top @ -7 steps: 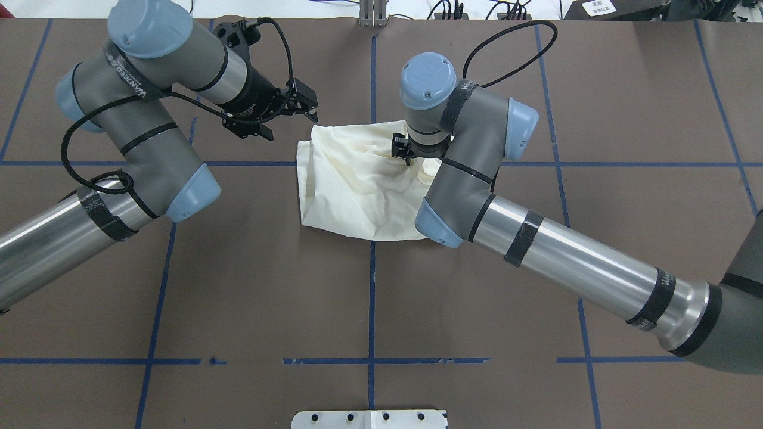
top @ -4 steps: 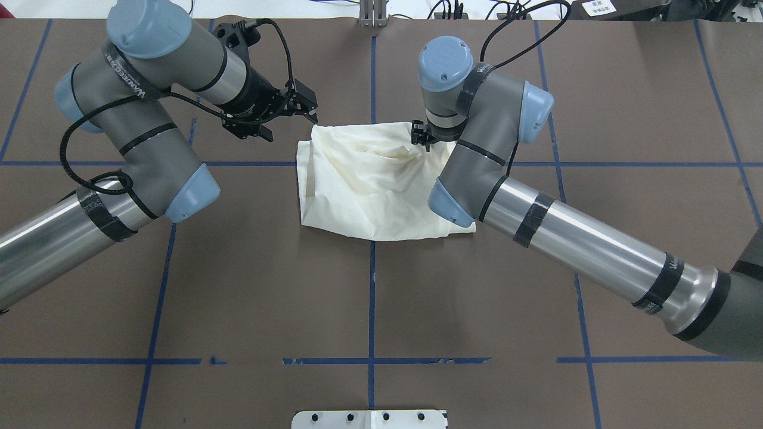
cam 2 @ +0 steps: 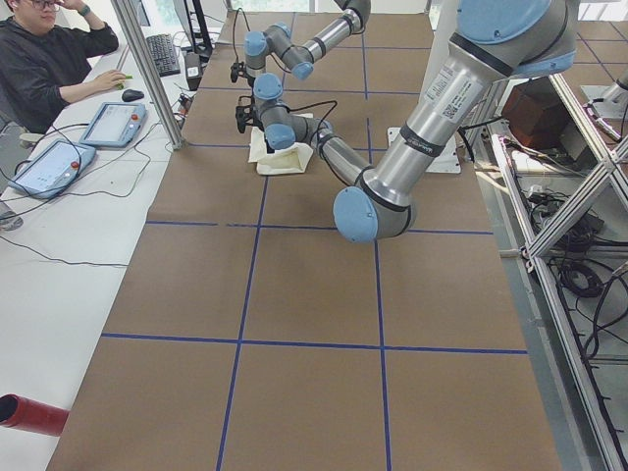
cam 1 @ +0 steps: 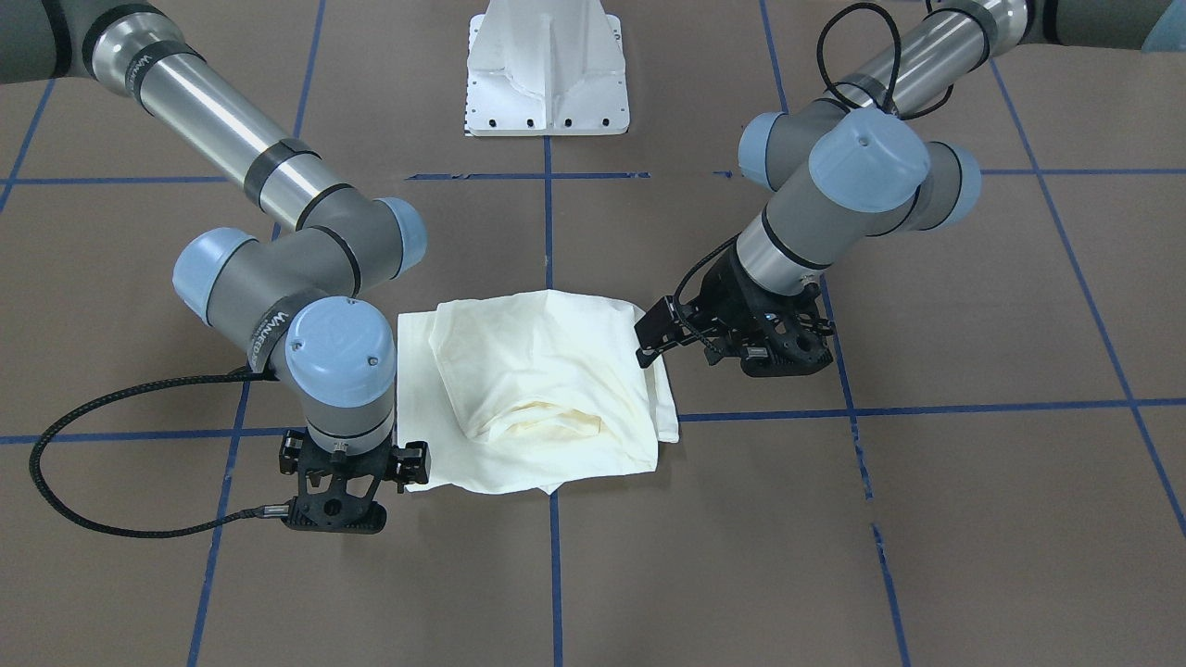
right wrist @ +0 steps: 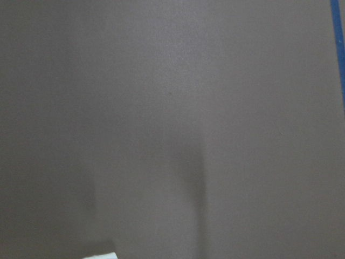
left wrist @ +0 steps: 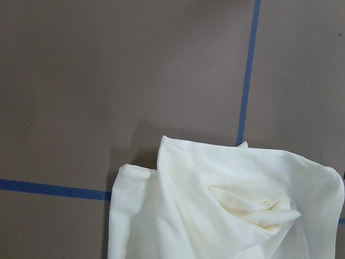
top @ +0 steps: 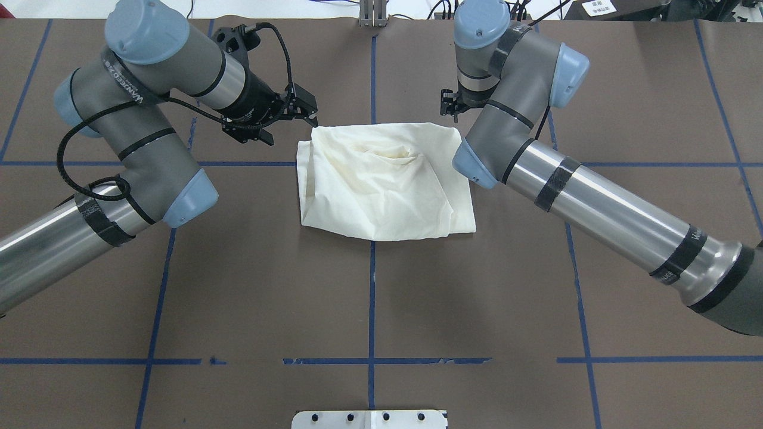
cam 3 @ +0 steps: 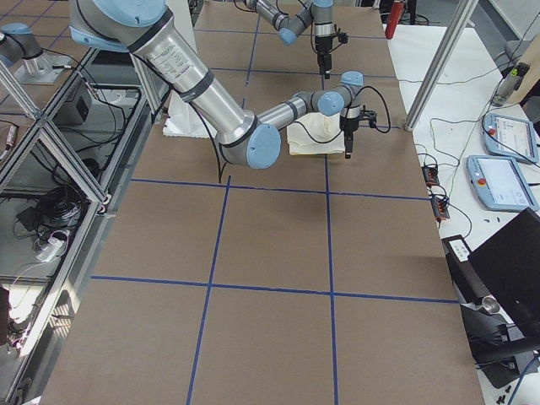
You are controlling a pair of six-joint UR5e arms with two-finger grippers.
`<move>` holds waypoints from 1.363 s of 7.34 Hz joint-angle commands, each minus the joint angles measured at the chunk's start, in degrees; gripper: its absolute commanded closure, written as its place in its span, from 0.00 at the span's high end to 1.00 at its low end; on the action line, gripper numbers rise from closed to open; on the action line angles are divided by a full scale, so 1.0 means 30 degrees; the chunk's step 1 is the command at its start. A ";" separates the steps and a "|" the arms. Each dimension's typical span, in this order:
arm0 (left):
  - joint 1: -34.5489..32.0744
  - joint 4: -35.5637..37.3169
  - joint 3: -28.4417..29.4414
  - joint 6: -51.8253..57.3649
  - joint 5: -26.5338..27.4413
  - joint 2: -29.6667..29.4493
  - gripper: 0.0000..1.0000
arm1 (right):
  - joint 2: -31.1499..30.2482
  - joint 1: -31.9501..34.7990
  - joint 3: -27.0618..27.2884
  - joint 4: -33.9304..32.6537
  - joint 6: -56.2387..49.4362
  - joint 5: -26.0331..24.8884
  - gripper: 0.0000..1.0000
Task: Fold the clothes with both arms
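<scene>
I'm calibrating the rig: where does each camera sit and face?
Front-facing: across the table, facing the base; left arm, right arm and shirt show.
Overhead: behind the robot, looking down; left arm and right arm show.
Left side: table's end, left arm nearest.
Right side: opposite end, right arm nearest.
Left wrist: down on the shirt; no robot parts.
Right wrist: almost only table; no robot parts.
Front-facing and overhead share the shirt, from opposite sides.

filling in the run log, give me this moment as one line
shirt: folded bundle, rumpled, on table | left gripper: open, beside its corner | right gripper: off the shirt, above table, open
</scene>
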 commanded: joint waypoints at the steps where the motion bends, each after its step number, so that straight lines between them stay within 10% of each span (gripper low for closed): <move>1: 0.1590 -0.2758 0.0155 -0.1030 0.0248 0.0903 1.00 | -0.0220 0.1336 0.1561 -0.0008 -0.0085 0.2594 1.00; 10: 0.4172 -0.7014 0.3058 -0.3080 0.1891 -0.0267 1.00 | -0.1656 0.2544 0.3708 -0.0037 -0.0114 0.3895 1.00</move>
